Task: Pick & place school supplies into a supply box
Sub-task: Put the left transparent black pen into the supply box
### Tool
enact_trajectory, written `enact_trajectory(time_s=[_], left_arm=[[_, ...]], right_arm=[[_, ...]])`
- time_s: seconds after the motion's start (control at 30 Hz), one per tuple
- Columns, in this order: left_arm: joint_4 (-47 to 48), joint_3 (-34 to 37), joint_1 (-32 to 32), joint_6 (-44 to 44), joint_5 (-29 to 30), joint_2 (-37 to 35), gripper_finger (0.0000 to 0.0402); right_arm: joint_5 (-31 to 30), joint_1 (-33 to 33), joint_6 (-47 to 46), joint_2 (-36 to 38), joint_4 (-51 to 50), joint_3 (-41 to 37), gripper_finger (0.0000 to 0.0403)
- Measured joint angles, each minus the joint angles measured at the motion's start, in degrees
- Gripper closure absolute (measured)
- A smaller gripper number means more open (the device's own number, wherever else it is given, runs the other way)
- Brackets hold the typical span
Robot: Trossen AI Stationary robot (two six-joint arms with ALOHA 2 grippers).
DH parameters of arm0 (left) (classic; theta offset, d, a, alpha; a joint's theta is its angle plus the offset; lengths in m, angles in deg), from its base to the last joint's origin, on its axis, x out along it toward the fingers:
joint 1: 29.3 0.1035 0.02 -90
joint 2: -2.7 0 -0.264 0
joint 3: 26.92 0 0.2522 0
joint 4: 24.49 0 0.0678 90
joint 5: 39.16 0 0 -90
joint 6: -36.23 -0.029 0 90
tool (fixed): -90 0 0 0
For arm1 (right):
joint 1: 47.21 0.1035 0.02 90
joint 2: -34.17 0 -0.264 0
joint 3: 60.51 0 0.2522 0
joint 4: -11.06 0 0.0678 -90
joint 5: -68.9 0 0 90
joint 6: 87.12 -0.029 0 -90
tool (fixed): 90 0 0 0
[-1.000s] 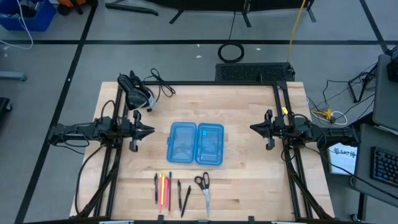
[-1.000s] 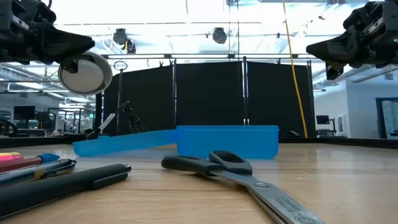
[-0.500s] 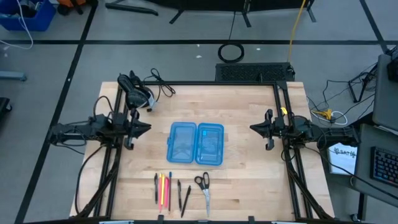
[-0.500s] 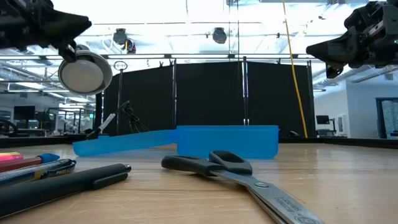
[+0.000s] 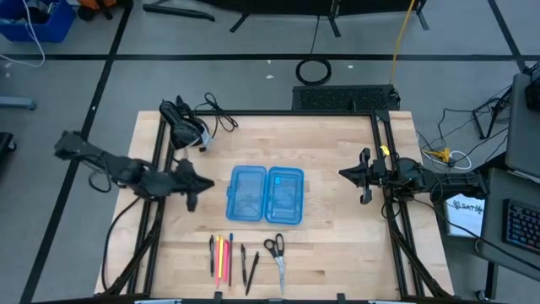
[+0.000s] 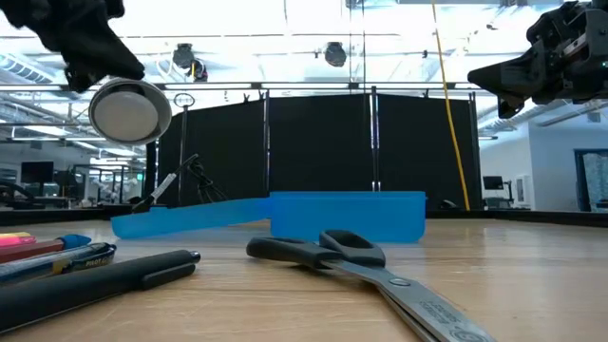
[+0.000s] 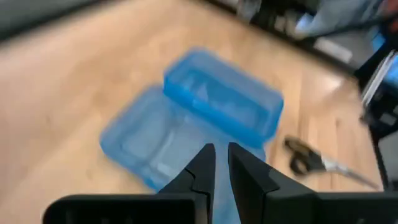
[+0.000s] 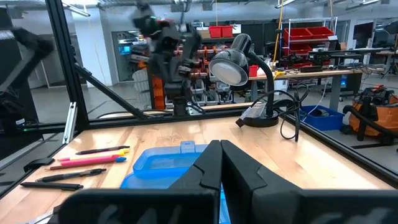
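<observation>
The translucent blue supply box (image 5: 265,194) lies open mid-table; pens (image 5: 223,256) and scissors (image 5: 276,256) lie near the front edge.

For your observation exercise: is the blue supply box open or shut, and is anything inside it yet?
Open and empty: the supply box lies with both halves flat, side by side, and the wood shows through them.

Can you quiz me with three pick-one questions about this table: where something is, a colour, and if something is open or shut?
1. Where are the scissors?
A. in the box
B. on the table beside the pens
C. in a gripper

2. What colour is the box?
A. blue
B. green
C. red

3. How is the box?
A. shut
B. open, both halves flat
C. upside down

Answers: 1 B, they lie on the wood near the front edge. 2 A, it is see-through blue. 3 B, the high view shows its two halves side by side.
</observation>
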Motion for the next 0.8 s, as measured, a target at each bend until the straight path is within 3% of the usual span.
enact_trajectory(time_s=[0.13, 0.27, 0.57, 0.67, 0.8], left_arm=[[11.7, -10.3, -4.6, 12.8, -4.4, 14.6, 0.0393], [18.6, -18.6, -7.0, 25.5, -12.2, 26.1, 0.0388], [21.7, -27.3, -13.6, 54.3, -24.4, 42.4, 0.0395], [25.4, -27.9, -16.3, 65.4, -23.7, 45.5, 0.0381], [24.6, -28.0, -18.2, 71.7, -20.1, 46.7, 0.0350]], right_arm=[[0.0, 0.0, 0.0, 0.0, 0.1, 0.0, 0.0403], [0.0, 0.0, 3.0, 0.0, 0.2, 0.0, 0.0403], [0.0, 0.0, 4.7, 0.0, 0.2, 0.0, 0.0403], [0.0, 0.0, 3.8, 0.0, 0.2, 0.0, 0.0403], [0.0, 0.0, 3.7, 0.0, 0.2, 0.0, 0.0403]])
